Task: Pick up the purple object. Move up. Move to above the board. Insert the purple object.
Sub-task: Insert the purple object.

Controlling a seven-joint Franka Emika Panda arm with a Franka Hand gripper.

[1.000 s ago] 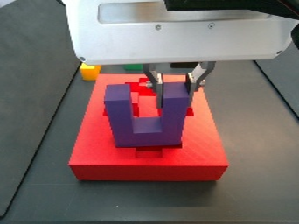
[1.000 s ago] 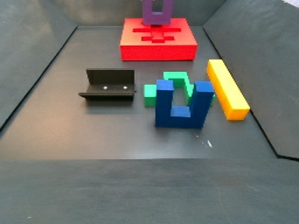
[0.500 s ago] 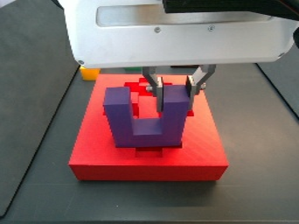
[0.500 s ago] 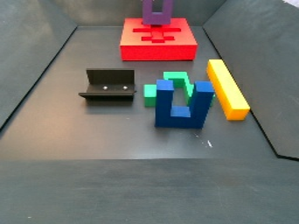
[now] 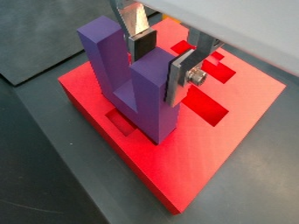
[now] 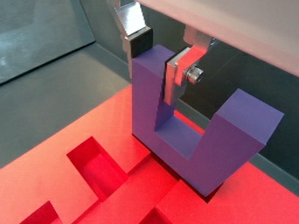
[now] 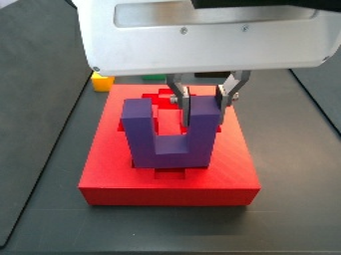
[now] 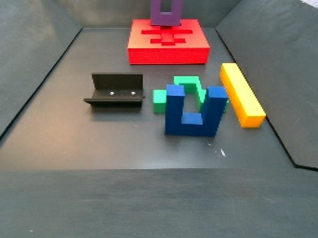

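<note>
The purple object [image 7: 167, 139] stands upright on the red board [image 7: 120, 179], its base on top of a cutout and both prongs pointing up. My gripper [image 7: 202, 100] hangs straight over it, its fingers on either side of one prong near the top. In both wrist views the silver plates and dark pads of the gripper [image 5: 160, 59] [image 6: 158, 57] press that prong of the purple object [image 5: 128, 96] [image 6: 187, 140], so it is shut on it. Open cross cutouts show on the board [image 5: 233, 149] [image 6: 47, 162] beside the block. In a side view the purple object [image 8: 165, 11] shows at the far end on the board [image 8: 168, 56].
On the dark floor nearer the camera stand the fixture [image 8: 114, 91], a blue two-pronged piece [image 8: 195, 113], a green block [image 8: 184, 91] and a long yellow bar [image 8: 241, 93]. A yellow piece [image 7: 100, 80] peeks out behind the board. Dark walls ring the floor.
</note>
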